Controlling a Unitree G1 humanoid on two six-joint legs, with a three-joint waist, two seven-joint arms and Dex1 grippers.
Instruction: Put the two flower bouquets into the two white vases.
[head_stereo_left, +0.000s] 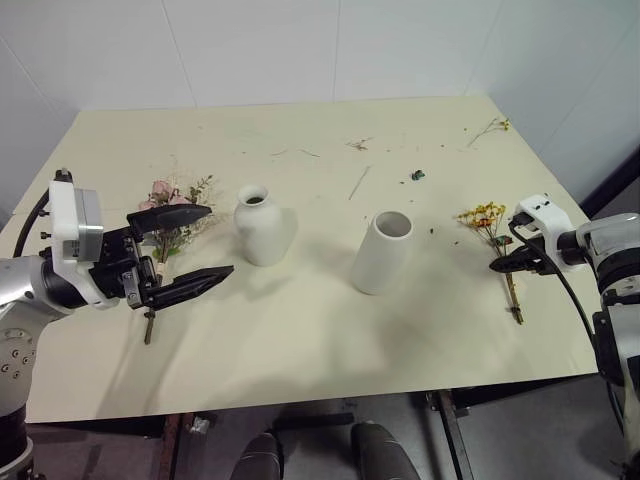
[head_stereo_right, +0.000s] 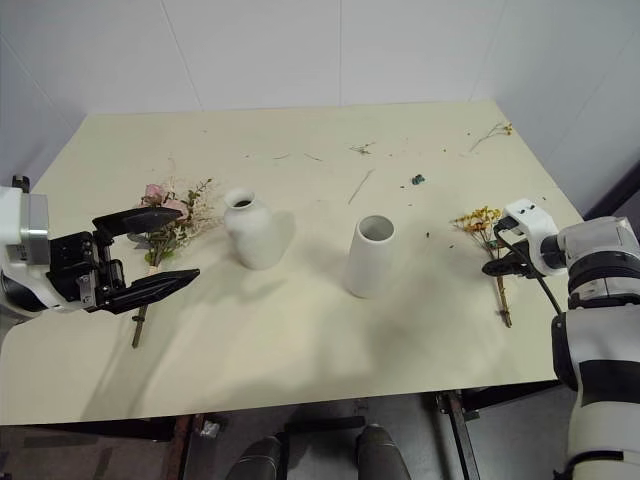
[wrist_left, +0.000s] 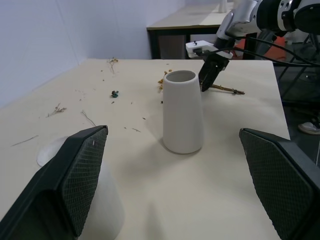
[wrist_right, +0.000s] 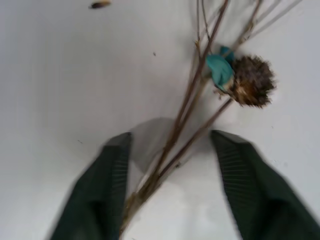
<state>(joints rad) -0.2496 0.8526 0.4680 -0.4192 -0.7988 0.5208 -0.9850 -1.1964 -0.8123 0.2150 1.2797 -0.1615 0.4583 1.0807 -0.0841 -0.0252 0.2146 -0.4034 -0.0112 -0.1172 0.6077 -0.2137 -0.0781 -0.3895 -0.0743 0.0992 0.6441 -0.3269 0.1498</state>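
right gripper (wrist_right: 170, 195) stood low at the right of the head view, its fingers part spread astride the stems of the slim yellow bouquet (head_stereo_left: 488, 218), not yet pinching. those dry stems looked light and brittle, best taken low on the bundle. left gripper (head_stereo_left: 190, 250) hovered spread wide at the left, near the rose bouquet (head_stereo_left: 172, 215). the right wrist view showed a teal tie (wrist_right: 218, 68); the head view showed the bottle vase (head_stereo_left: 262, 226) and cylinder vase (head_stereo_left: 384, 252) mid-frame.

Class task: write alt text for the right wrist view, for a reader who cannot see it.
The right gripper straddles the thin brown stems of the slim bouquet lying on the pale table, fingers apart on either side. A blue-green tie and a brown dried flower head sit farther up the stems.
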